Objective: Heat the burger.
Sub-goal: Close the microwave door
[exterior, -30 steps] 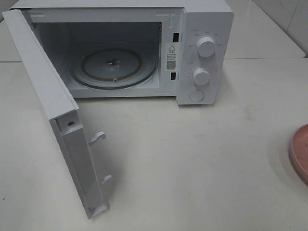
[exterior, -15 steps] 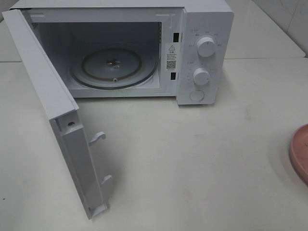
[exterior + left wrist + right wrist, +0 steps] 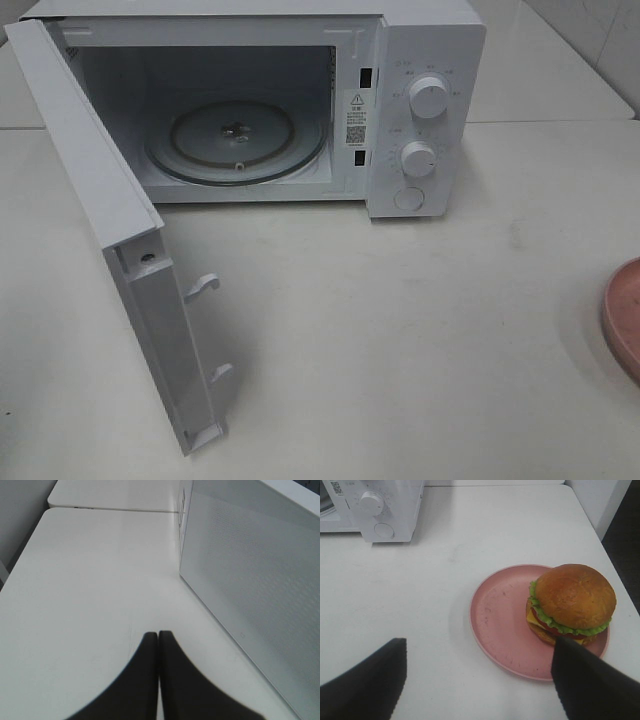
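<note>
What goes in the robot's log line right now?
microwave door: open | burger: on pink plate | left gripper: shut, empty | right gripper: open

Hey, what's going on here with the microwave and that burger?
The microwave stands with its door swung wide open and its glass turntable bare. The burger sits on the pink plate, off to the microwave's right and untouched. The right pincer hangs open near the plate. The left pincer is shut on nothing beside the door.

one microwave [image 3: 300, 100], two knobs [image 3: 428, 97], one burger [image 3: 570, 605], one pink plate [image 3: 510, 625]
</note>
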Motion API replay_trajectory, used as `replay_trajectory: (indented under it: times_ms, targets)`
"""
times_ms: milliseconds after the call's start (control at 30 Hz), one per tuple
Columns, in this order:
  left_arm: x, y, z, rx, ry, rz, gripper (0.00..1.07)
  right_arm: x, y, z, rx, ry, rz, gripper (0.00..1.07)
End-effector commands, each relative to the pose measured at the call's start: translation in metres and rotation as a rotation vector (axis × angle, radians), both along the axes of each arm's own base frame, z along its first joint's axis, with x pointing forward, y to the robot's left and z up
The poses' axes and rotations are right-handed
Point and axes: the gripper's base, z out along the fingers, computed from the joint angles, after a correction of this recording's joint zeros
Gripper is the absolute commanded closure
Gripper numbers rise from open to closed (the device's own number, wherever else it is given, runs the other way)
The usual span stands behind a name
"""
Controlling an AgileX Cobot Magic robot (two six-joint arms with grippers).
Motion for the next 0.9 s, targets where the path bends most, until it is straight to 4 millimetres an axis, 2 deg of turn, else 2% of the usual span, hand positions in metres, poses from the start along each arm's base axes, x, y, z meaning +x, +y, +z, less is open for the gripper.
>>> replay_trajectory:
  times_ms: [33,100,167,267,300,367,433,533,600,633,700,733,800,867,900]
  targets:
    - [0.020,0.002,-0.013,0.019,-0.095,0.006,1.07,-0.004,0.000,0.001,-0.009,-0.037,0.003,0.31]
    - [0.023,0.002,-0.015,0.023,-0.116,0.007,1.07,-0.004,0.000,0.001,-0.009,-0.037,0.003,0.31]
    - [0.036,0.003,-0.030,0.028,-0.166,0.019,1.07,-0.004,0.000,0.001,-0.009,-0.037,0.003,0.31]
    - [0.039,0.004,-0.034,0.028,-0.172,0.021,1.07,-0.004,0.000,0.001,-0.009,-0.037,0.003,0.31]
    - [0.045,0.004,-0.043,0.032,-0.198,0.028,1.07,-0.004,0.000,0.001,-0.009,-0.037,0.003,0.31]
    - [0.047,0.005,-0.047,0.037,-0.214,0.029,1.07,-0.004,0.000,0.001,-0.009,-0.037,0.003,0.31]
    - [0.059,0.005,-0.058,0.095,-0.262,0.006,1.07,-0.004,0.000,0.001,-0.009,-0.037,0.003,0.31]
    - [0.063,0.004,-0.059,0.110,-0.285,-0.007,1.07,-0.004,0.000,0.001,-0.009,-0.037,0.003,0.31]
    - [0.077,0.000,-0.059,0.125,-0.331,-0.049,1.07,-0.004,0.000,0.001,-0.009,-0.037,0.003,0.31]
    - [0.077,0.000,-0.059,0.125,-0.331,-0.049,1.07,-0.004,0.000,0.001,-0.009,-0.037,0.003,0.31]
    - [0.097,-0.009,-0.062,0.129,-0.337,-0.115,1.07,-0.004,0.000,0.001,-0.009,-0.037,0.003,0.31]
    - [0.097,-0.009,-0.062,0.129,-0.337,-0.115,1.07,-0.004,0.000,0.001,-0.009,-0.037,0.003,0.31]
    - [0.111,-0.020,-0.073,0.134,-0.298,-0.184,1.07,-0.004,0.000,0.001,-0.009,-0.037,0.003,0.31]
    - [0.115,-0.024,-0.078,0.139,-0.285,-0.216,1.07,-0.004,0.000,0.001,-0.009,-0.037,0.003,0.31]
    - [0.120,-0.033,-0.085,0.143,-0.273,-0.276,1.07,-0.004,0.000,0.001,-0.009,-0.037,0.003,0.31]
